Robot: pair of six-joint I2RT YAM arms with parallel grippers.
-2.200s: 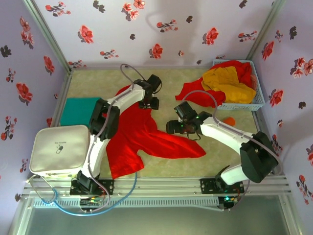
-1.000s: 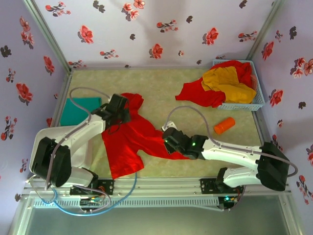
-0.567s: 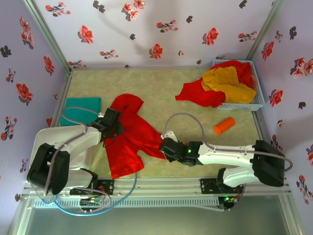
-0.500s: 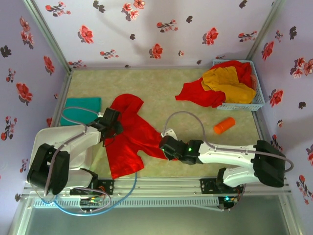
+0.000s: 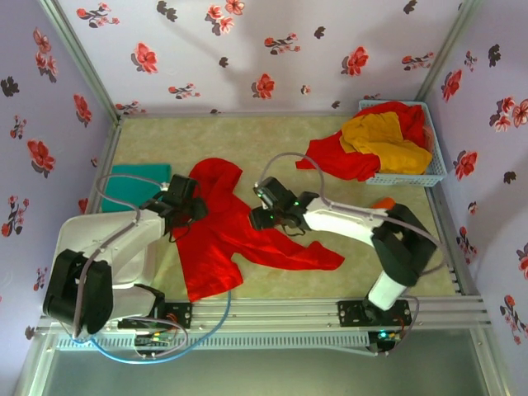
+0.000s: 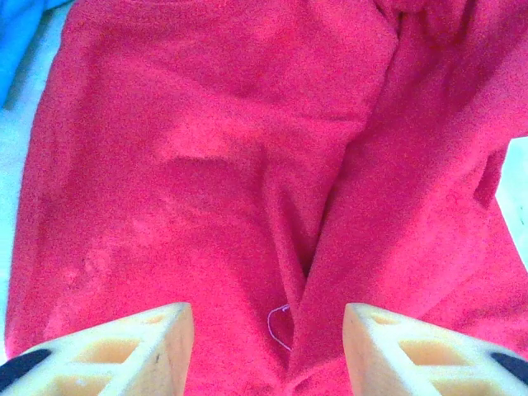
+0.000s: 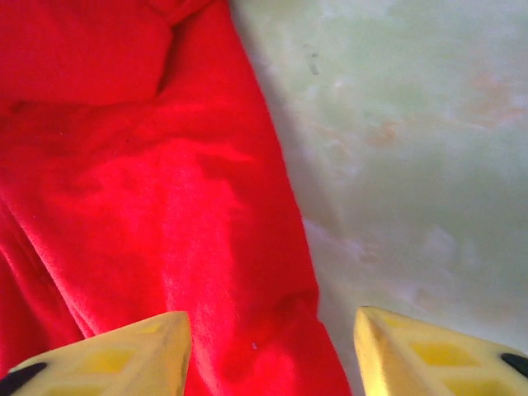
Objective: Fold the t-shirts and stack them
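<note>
Spreading step: the crumpled bright red cloth t-shirt [image 5: 223, 239] lies centre-left on the worktop [image 5: 247, 140]. The left pincer [image 6: 264, 330] and right pincer [image 7: 271, 330] poise above it, apart and empty. Next, probably regrip the edges to fold.

White arm links [image 5: 342, 221], black joints [image 5: 403, 247], looping grey cables [image 5: 285, 155], pale yellow gripper fingers [image 6: 124, 346] with lattice cut-outs

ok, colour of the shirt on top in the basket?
The shirt is mustard-yellow; it shows best in the top external view.
</note>
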